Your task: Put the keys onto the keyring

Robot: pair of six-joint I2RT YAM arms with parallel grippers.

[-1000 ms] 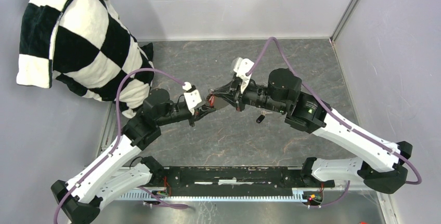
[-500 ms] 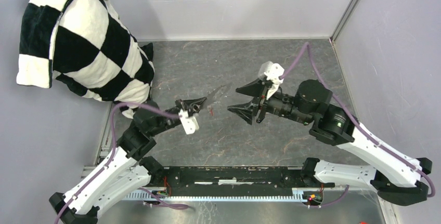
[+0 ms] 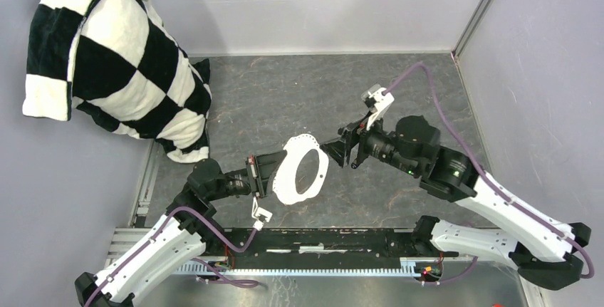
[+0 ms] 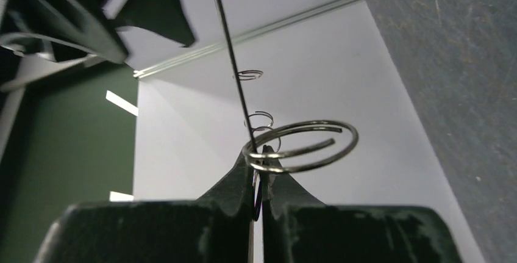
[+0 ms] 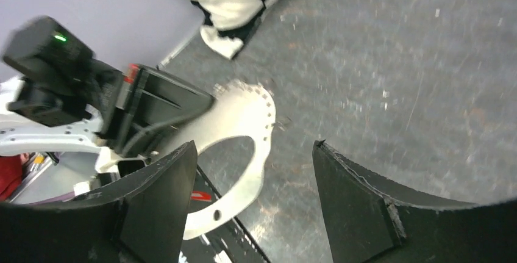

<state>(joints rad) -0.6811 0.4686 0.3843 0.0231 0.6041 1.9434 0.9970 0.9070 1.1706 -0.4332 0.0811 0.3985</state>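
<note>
The left gripper (image 4: pixel 259 160) is pressed together on the keyring (image 4: pixel 305 126) — a white oval plate with silvery rings on it, seen edge-on in the left wrist view. From above, the white oval plate (image 3: pixel 283 179) is at frame centre, pinched by its left edge. The right gripper (image 3: pixel 340 149) — jaws spread, empty — sits just right of the plate. A checkered cushion (image 3: pixel 107 58) lies at upper left, beside the grey table (image 3: pixel 285 93).

Table (image 3: pixel 285 90): dark grey marbled top, pale walls on three sides
Checkered cloth (image 3: pixel 107 58): black-and-white, bunched at the far-left corner, lower edge resting on the table
</note>
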